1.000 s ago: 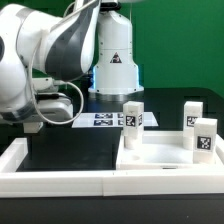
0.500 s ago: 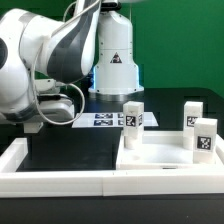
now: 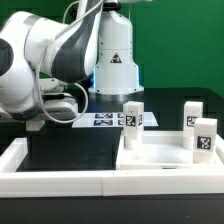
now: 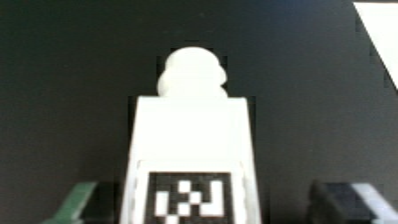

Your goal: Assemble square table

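Observation:
The square table slab (image 3: 160,163) lies at the exterior view's right front, with three white tagged legs standing on it: one at the far-left corner (image 3: 133,126) and two at the right (image 3: 192,114) (image 3: 204,139). In the wrist view a fourth white leg (image 4: 187,130) with a rounded peg end and a black-and-white tag (image 4: 185,198) lies on the black table between my fingers. My gripper (image 4: 210,205) is open, with a dark gap between the leg and each fingertip (image 4: 68,205). In the exterior view the gripper is partly visible below the arm (image 3: 40,70) at the left.
The marker board (image 3: 100,121) lies flat behind the slab. The long white border wall (image 3: 55,182) runs along the front and left side of the black table. A white lamp-like stand (image 3: 112,55) rises at the back.
The arm has shifted slightly at the exterior view's left. The slab and its three standing legs have not moved.

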